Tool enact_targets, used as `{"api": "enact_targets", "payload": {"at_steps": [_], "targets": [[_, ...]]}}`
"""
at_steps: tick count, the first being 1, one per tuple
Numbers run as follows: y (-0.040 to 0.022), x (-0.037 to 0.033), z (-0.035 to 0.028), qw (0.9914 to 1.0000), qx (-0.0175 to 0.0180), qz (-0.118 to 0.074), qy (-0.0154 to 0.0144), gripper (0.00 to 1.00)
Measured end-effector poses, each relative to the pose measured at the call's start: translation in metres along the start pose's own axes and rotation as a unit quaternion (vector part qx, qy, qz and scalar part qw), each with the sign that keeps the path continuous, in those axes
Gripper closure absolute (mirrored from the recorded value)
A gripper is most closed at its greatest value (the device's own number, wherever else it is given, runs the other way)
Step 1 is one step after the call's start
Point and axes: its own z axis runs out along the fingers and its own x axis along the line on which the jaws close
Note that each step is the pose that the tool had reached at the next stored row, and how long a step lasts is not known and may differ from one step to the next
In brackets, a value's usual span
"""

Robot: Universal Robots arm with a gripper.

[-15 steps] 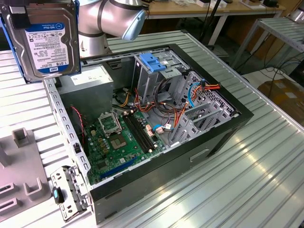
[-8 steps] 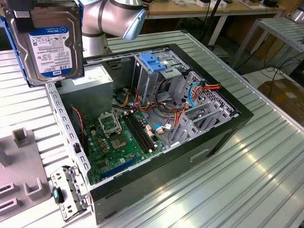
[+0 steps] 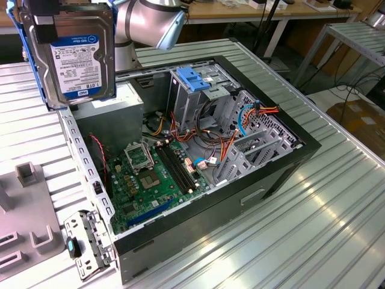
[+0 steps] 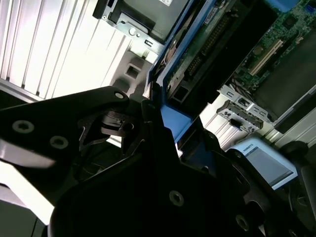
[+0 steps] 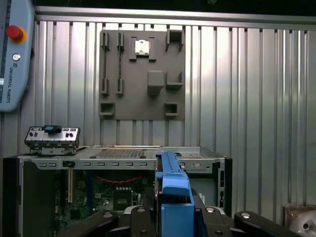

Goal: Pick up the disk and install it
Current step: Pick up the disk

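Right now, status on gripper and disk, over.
Gripper shut on the disk. Disk upright above the open case, not installed. Cables bunched beside drive cage.

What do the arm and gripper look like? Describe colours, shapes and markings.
The arm has a rounded silver-grey joint housing with a pale blue end cap. The gripper is matte black, built of flat angular linkage plates joined at round pivots, with small grey screw heads.

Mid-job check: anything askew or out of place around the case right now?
A small metal bracket with a blue clip lies outside the open black computer case, by its corner, swung open but still attached. The silver-grey metal disk hangs upright.
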Motion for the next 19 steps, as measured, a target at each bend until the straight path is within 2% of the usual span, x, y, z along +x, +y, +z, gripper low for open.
{"api": "enact_targets", "payload": {"at_steps": [19], "targets": [[-0.0363,0.0064,0.0006,1.00000,0.0000,0.000,0.0018,0.63]]}}
